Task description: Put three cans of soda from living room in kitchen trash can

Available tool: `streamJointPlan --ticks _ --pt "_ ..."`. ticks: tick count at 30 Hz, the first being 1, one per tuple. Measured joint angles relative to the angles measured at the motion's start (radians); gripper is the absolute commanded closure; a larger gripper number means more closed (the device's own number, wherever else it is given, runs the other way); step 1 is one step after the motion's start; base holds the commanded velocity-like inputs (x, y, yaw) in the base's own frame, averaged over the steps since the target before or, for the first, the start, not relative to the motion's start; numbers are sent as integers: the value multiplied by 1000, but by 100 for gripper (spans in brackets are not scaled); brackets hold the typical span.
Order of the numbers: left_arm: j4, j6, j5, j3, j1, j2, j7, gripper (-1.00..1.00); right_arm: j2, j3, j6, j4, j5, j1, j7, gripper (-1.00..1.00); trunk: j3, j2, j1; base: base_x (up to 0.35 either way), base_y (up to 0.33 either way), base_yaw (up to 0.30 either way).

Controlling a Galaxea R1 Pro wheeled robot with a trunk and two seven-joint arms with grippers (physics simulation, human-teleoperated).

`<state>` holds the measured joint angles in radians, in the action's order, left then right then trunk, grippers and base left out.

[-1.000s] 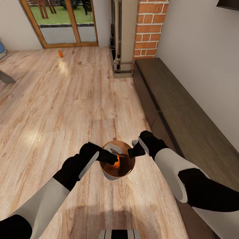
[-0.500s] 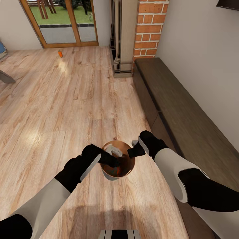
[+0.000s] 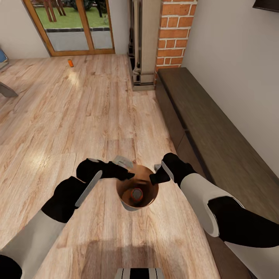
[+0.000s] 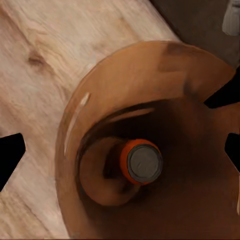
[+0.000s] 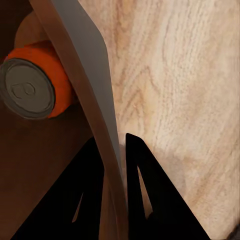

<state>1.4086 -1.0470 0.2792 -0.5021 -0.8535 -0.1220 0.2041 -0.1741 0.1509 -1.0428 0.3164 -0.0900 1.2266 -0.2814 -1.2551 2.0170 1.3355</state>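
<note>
The tash can [image 3: 129, 204], grey outside and brown inside, stands on the wood floor between my arms. One orange can of soda [image 3: 136, 194] lies at its bottom, silver top up [image 4: 144, 163], also seen past the bin wall [image 5: 36, 82]. My left gripper [image 3: 124, 168] is open and empty, over the bin's mouth on its far left side. My right gripper [image 3: 156, 173] is shut on the bin's rim [image 5: 111, 150], one finger [image 5: 92, 192] inside and one outside. A second orange can [image 3: 70, 62] stands far off near the glass door. The blue can is out of view.
A long dark low cabinet [image 3: 217, 135] runs along the right wall, close to my right arm. A brick pillar [image 3: 172, 33] and a radiator-like unit [image 3: 141, 46] stand beyond it. Glass doors [image 3: 71, 25] close the far end.
My left gripper let go of the orange can, which dropped to the bin's bottom. The left arm then drew back out of the bin to the left. The right gripper kept its hold.
</note>
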Motion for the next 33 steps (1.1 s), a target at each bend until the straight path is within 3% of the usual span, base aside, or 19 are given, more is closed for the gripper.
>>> streamJointPlan --ticks 4,6,9,10,12,16,19,22,23,28,32,33 --pt "88 0 6 119 49 -79 32 -100 0 -2 -2 -5 16 0 1 100 0 0 0 0 0 0" --pt "106 0 8 167 66 -97 52 -100 0 0 -1 -6 4 0 2 100 0 0 0 0 0 0" --pt "137 1 3 315 97 -143 90 -100 0 2 0 -8 -2 0 3 100 0 0 0 0 0 0" --pt "144 1 -3 393 124 -162 97 -100 0 1 -1 -9 1 0 4 100 0 0 0 0 0 0" --pt "145 10 -10 508 178 -179 100 -100 0 0 -1 -10 8 0 4 100 0 0 0 0 0 0" --pt "142 85 -29 640 262 -185 91 -100 0 3 -1 -11 3 -1 6 100 0 0 0 0 0 0" --pt "99 189 -58 699 341 -186 81 -100 0 4 -1 -12 1 -1 6 100 0 0 0 0 0 0" --pt "9 286 -73 716 383 -187 79 -100 0 3 -1 -13 5 -1 7 100 0 0 0 0 0 0" --pt "-49 325 -80 719 394 -187 79 -100 0 4 -1 -15 5 -2 7 100 0 0 0 0 0 0" --pt "-172 414 -105 722 408 -186 80 -100 0 5 -1 -19 -2 -8 7 100 0 0 0 0 0 0" --pt "-278 530 -114 721 412 -181 79 -100 5 6 -4 -16 17 -45 61 100 0 0 0 0 0 0" --pt "-287 545 -115 720 413 -180 80 -100 5 13 -3 -15 -2 -52 73 100 0 0 0 0 0 0"
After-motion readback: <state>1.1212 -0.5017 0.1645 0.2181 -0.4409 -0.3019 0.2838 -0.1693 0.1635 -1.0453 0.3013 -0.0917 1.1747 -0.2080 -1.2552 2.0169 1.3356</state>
